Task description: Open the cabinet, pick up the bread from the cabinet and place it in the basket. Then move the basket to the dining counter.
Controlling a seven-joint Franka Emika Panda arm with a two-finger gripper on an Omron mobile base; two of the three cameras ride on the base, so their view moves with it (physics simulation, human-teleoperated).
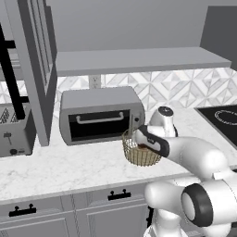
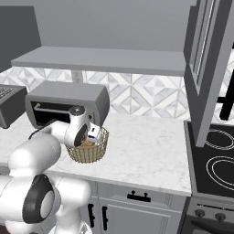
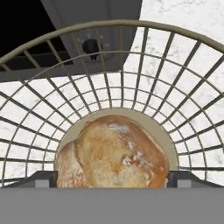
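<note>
Golden-brown bread (image 3: 114, 153) hangs above the flat tan bottom of the basket (image 3: 175, 87), and the hand view looks right down on it through the wire sides. Two dark fingertips (image 3: 183, 178) poke up at the bottom of that view, one on each side of the bread and wide apart, and the gripper (image 3: 114, 180) holds the bread between them. From the right base view the gripper (image 2: 93, 135) dips into the top of the basket (image 2: 89, 153), and a bit of the bread (image 2: 87, 144) peeks out under it. From the left base view the arm reaches over the basket (image 1: 139, 155) and hides most of its inside. That basket sits on the white marble counter (image 1: 60, 169), just in front of the grey toaster oven (image 1: 99, 113), near the oven's knob side. Up above, the cabinet door (image 1: 32, 65) with its long black handle (image 1: 11, 76) is swung open, and the grey shelf (image 1: 139, 59) behind it runs along the wall. One more open door (image 2: 208, 68) hangs on the right, above a black stove (image 2: 215, 160). Low grey cabinets (image 1: 55, 215) with short black handles sit under the counter.
</note>
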